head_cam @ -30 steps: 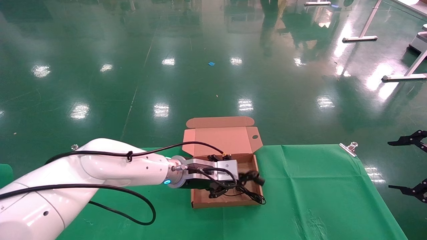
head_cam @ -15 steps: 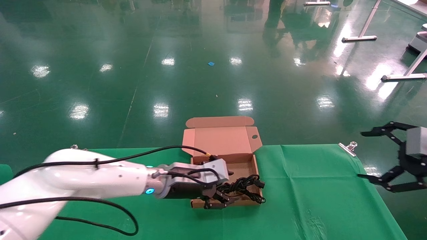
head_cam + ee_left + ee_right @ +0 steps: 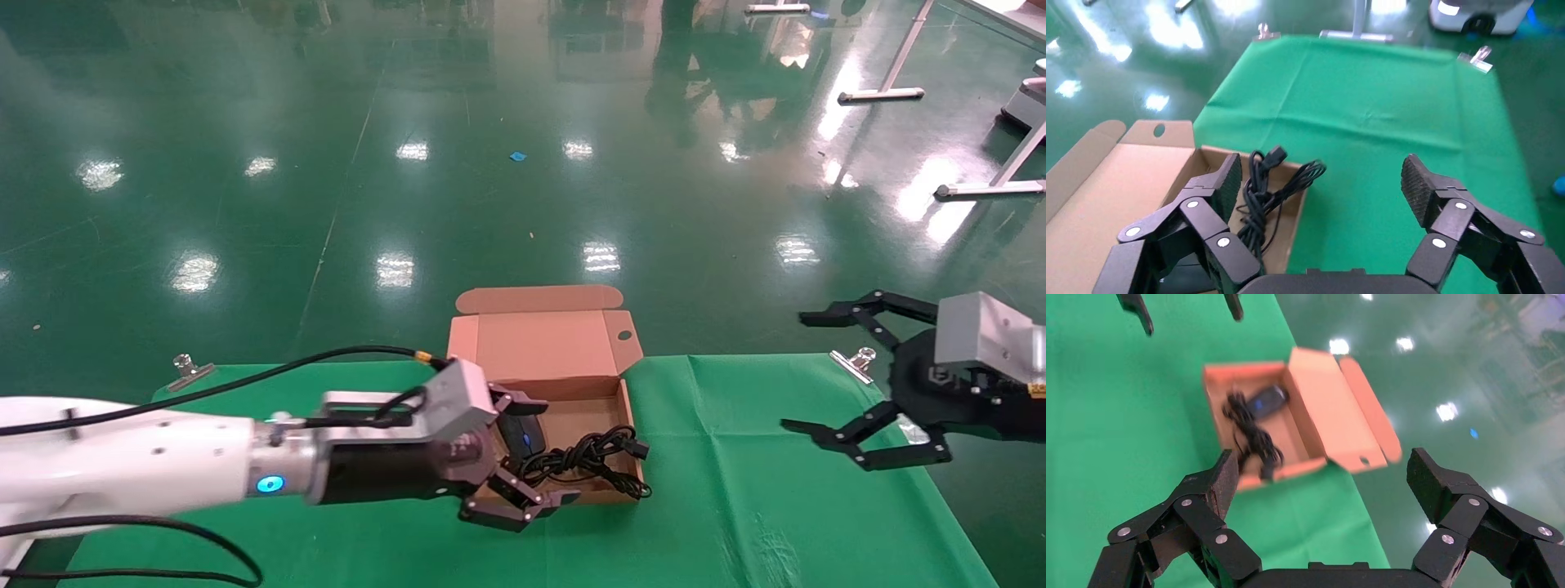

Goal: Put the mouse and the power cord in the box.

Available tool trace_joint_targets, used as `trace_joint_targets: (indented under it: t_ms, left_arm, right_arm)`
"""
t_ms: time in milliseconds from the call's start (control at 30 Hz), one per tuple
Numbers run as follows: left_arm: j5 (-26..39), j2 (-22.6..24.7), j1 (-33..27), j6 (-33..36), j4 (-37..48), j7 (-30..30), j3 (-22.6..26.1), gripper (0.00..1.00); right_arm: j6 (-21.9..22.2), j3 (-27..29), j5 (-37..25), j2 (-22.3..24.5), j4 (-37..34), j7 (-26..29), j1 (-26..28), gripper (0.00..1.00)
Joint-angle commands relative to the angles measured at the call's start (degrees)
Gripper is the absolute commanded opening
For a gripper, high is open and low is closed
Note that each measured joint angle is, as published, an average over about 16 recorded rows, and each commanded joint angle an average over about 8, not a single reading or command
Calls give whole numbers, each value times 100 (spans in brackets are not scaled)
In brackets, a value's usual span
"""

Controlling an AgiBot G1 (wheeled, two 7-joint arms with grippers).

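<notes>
The brown box (image 3: 543, 343) sits open at the table's far edge, its lid folded back. Inside lie the black mouse (image 3: 523, 435) on the left and the bundled power cord (image 3: 590, 459) on the right. A plug end and a loop of the cord hang over the right wall. My left gripper (image 3: 549, 449) is open at the box's near left corner, holding nothing. My right gripper (image 3: 797, 371) hangs open above the table's right side, well clear of the box. The right wrist view shows the box (image 3: 1315, 410), mouse (image 3: 1266, 399) and cord (image 3: 1251, 432). The left wrist view shows the cord (image 3: 1263, 196).
A green cloth (image 3: 752, 474) covers the table, held by metal clips (image 3: 854, 362) at the far edge. Beyond the table is shiny green floor. White table legs (image 3: 891, 82) stand at the far right.
My left gripper released the power cord into the box and drew back toward the left, now open. My right arm swung in from the right edge over the table.
</notes>
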Motion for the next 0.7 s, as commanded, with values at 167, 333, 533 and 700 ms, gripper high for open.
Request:
trace_joint_targets:
  t_ms: [167, 333, 533, 700]
  left_arm:
    - [-397, -442, 290, 397, -423, -175, -492, 100]
    - [-725, -808, 529, 725, -772, -320, -898, 100]
    - [-1120, -1248, 818, 1121, -1193, -494, -1388, 100]
    - [-1449, -1615, 1058, 1450, -1544, -639, -1796, 100]
  right_arm:
    - [7, 261, 496, 29, 683, 560, -511, 100]
    - [12, 478, 906, 53, 1247, 1022, -934, 100]
    - [19, 738, 1400, 81, 1927, 1580, -1443, 100]
    - [24, 955, 1811, 105, 2493, 2044, -1866, 100]
